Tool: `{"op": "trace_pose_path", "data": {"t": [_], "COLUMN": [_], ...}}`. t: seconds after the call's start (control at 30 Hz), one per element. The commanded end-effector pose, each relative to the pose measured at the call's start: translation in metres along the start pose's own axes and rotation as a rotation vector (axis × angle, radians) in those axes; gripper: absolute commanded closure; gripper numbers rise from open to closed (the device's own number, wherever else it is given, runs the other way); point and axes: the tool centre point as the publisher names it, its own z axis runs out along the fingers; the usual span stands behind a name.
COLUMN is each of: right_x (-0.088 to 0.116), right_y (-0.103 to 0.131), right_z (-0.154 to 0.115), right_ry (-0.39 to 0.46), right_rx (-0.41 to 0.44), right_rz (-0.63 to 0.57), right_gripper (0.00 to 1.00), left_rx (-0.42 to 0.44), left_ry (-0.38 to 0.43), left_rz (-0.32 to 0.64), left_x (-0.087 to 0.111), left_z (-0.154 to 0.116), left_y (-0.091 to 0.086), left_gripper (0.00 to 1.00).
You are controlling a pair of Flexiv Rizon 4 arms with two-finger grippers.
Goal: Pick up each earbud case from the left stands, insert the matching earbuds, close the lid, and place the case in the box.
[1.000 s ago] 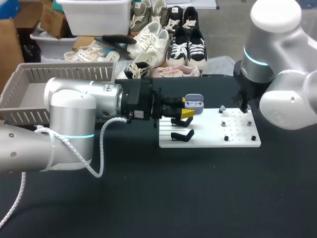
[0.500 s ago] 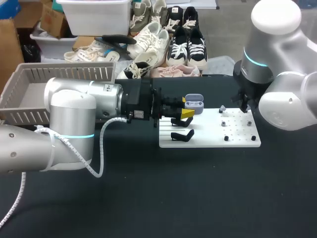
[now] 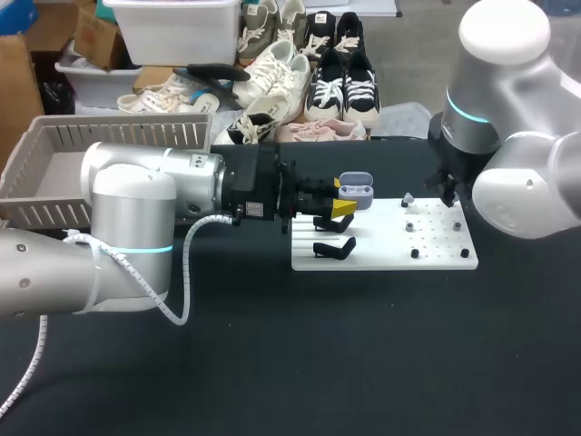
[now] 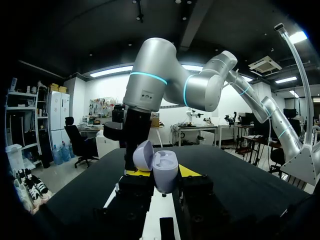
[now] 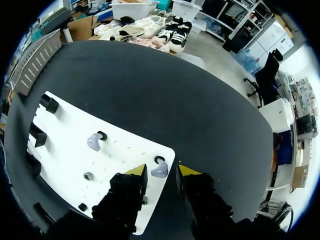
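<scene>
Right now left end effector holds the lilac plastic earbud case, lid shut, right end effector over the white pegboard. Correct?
Wrong on the lid: it is open. The left wrist view shows the lilac plastic earbud case hinged open in the left end effector. The right end effector is over the white pegboard.

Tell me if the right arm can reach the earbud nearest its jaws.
Probably yes: the right arm has its jaws open, the earbud lies on the board just ahead between them, nothing in the way.
</scene>
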Motion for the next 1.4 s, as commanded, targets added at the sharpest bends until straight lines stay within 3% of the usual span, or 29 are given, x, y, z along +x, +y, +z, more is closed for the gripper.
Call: {"op": "trace_pose_path", "data": {"t": [0.03, 0.27, 0.37, 0.4, 0.97, 1.4], "right_x": [-0.002, -0.002, -0.002, -0.002, 0.007, 0.028], "right_y": [0.000, 0.000, 0.000, 0.000, -0.004, 0.008], "right_z": [0.002, 0.005, 0.006, 0.006, -0.013, -0.075], "right_ry": [0.006, 0.012, 0.014, 0.014, -0.011, -0.035], "right_rx": [0.001, -0.004, -0.009, -0.010, -0.010, 0.018], "right_rz": [0.002, 0.003, 0.002, 0.003, 0.027, 0.012], "right_gripper": [0.67, 0.77, 0.91, 1.00, 1.00, 1.00], "left_rx": [0.001, 0.001, 0.001, 0.001, 0.001, 0.001], "left_ry": [0.000, 0.000, 0.000, 0.000, 0.000, 0.000], "left_rz": [0.000, 0.000, 0.000, 0.000, 0.000, 0.000], "left_x": [0.000, 0.000, 0.000, 0.000, 0.000, 0.000], "left_z": [0.000, 0.000, 0.000, 0.000, 0.000, 0.000], "left_y": [0.000, 0.000, 0.000, 0.000, 0.000, 0.000], "left_gripper": [1.00, 1.00, 1.00, 1.00, 1.00, 1.00]}}
